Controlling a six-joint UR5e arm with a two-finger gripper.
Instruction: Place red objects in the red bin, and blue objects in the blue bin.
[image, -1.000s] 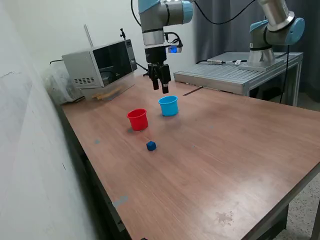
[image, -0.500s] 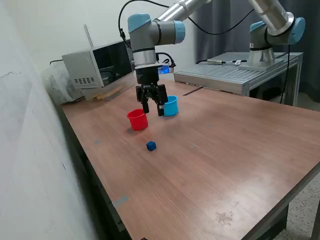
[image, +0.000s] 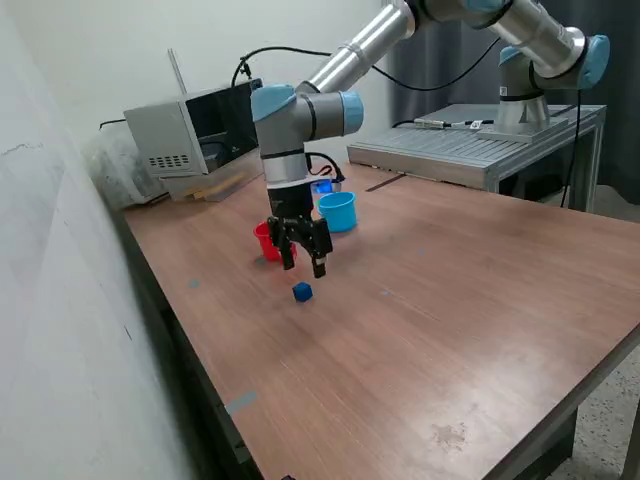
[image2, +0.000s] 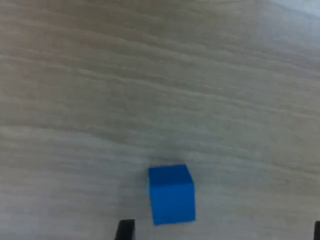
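While the gripper (image: 305, 265) hangs spread and empty above the table (image: 450, 320), one blue cube (image: 303, 291) lies just below it, near the red cup (image: 264, 240); blue cup (image: 338, 211) beyond.

a robotics lab: two robot arms (image: 330, 75), a wooden workbench (image: 450, 320) and a metal equipment table (image: 470, 150).

arm bent downward, claw (image: 304, 260) spread wide, holding nothing.
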